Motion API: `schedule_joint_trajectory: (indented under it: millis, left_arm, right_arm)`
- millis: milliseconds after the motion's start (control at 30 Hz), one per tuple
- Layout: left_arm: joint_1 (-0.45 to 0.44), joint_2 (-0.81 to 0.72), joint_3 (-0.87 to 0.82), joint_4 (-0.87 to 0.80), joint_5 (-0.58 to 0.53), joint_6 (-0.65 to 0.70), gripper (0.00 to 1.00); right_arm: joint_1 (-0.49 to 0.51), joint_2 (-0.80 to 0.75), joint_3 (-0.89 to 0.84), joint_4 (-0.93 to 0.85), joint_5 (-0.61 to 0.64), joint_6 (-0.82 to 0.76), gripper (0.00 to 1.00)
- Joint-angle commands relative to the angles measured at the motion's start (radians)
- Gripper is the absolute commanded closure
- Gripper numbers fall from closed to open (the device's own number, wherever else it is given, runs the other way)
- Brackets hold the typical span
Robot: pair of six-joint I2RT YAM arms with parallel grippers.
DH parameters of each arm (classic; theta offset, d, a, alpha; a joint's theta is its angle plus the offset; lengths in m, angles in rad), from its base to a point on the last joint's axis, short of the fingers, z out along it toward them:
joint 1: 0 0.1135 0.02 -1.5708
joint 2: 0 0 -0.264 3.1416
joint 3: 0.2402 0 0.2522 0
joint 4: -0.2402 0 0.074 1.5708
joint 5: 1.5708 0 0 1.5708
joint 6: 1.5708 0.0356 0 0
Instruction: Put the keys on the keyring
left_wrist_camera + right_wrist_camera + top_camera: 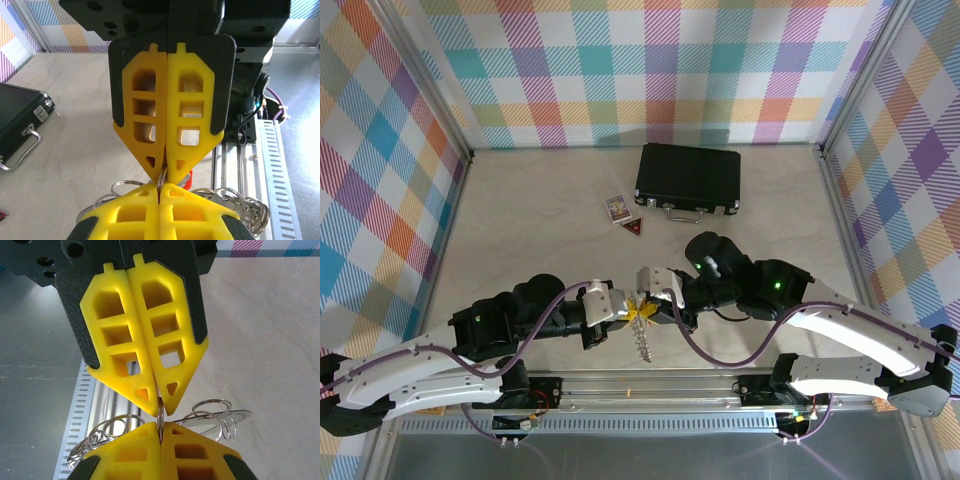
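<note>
Top cam first: my left gripper (632,313) and right gripper (650,300) meet tip to tip near the front of the pale table (540,220). The grey metal keyring with silvery pieces (642,347) dangles below them, and the flat black case (688,178) sits well apart at the back. Left wrist: both pairs of yellow fingers (190,125) are pinched tight on one thin loop, with a bright red plastic sliver (187,179) just beside them. Right wrist: both pairs clamp that loop, and more loops fan out to either side.
</note>
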Motion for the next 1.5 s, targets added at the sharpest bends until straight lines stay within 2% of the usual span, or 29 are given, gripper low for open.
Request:
schedule_joint_trajectory:
  millis: [0, 100, 467, 633, 733, 800, 900, 1000, 1033, 1133, 1300, 1333, 1433, 1467]
  left_arm:
    - [-0.003, -0.036, -0.014, 0.096, 0.015, -0.012, 1.00]
    - [-0.003, -0.056, -0.015, 0.149, 0.061, -0.016, 1.00]
    - [-0.002, -0.101, -0.068, 0.334, 0.167, -0.075, 1.00]
    - [-0.003, -0.113, -0.092, 0.389, 0.183, -0.094, 1.00]
    - [-0.002, -0.103, -0.099, 0.395, 0.180, -0.098, 1.00]
    - [-0.001, -0.091, -0.097, 0.387, 0.175, -0.095, 1.00]
    - [-0.001, -0.073, -0.087, 0.362, 0.159, -0.083, 1.00]
    - [-0.002, -0.058, -0.068, 0.293, 0.096, -0.049, 1.00]
    - [-0.003, -0.052, -0.056, 0.252, 0.065, -0.032, 0.99]
    - [-0.003, -0.023, -0.022, 0.141, -0.010, 0.017, 0.86]
    - [-0.003, 0.027, 0.035, 0.012, -0.073, 0.063, 0.83]
    - [-0.003, 0.032, 0.039, 0.007, -0.074, 0.068, 0.84]
    - [-0.003, 0.032, 0.037, 0.016, -0.072, 0.072, 0.98]
    - [-0.002, 0.029, 0.034, 0.022, -0.072, 0.072, 1.00]
  right_arm:
    - [0.012, -0.021, 0.025, 0.041, -0.038, 0.013, 0.89]
    - [0.011, -0.032, 0.015, 0.057, -0.034, 0.025, 0.84]
    - [0.011, -0.071, -0.001, 0.090, -0.021, 0.041, 0.80]
    - [0.011, -0.094, -0.014, 0.112, -0.028, 0.047, 0.83]
    - [0.012, -0.096, -0.014, 0.114, -0.039, 0.042, 0.94]
    - [0.011, -0.097, -0.012, 0.110, -0.041, 0.039, 1.00]
    - [0.012, -0.098, -0.009, 0.102, -0.027, 0.032, 1.00]
    - [0.011, -0.098, 0.002, 0.078, 0.012, 0.019, 1.00]
    - [0.011, -0.092, 0.009, 0.062, 0.033, 0.011, 1.00]
    - [0.012, -0.057, 0.039, 0.002, 0.086, -0.015, 1.00]
    - [0.013, -0.041, 0.049, -0.015, 0.094, -0.024, 1.00]
    - [0.013, -0.036, 0.050, -0.013, 0.094, -0.025, 1.00]
    - [0.013, -0.024, 0.060, -0.020, 0.094, -0.031, 1.00]
    - [0.014, -0.022, 0.059, -0.020, 0.094, -0.033, 1.00]
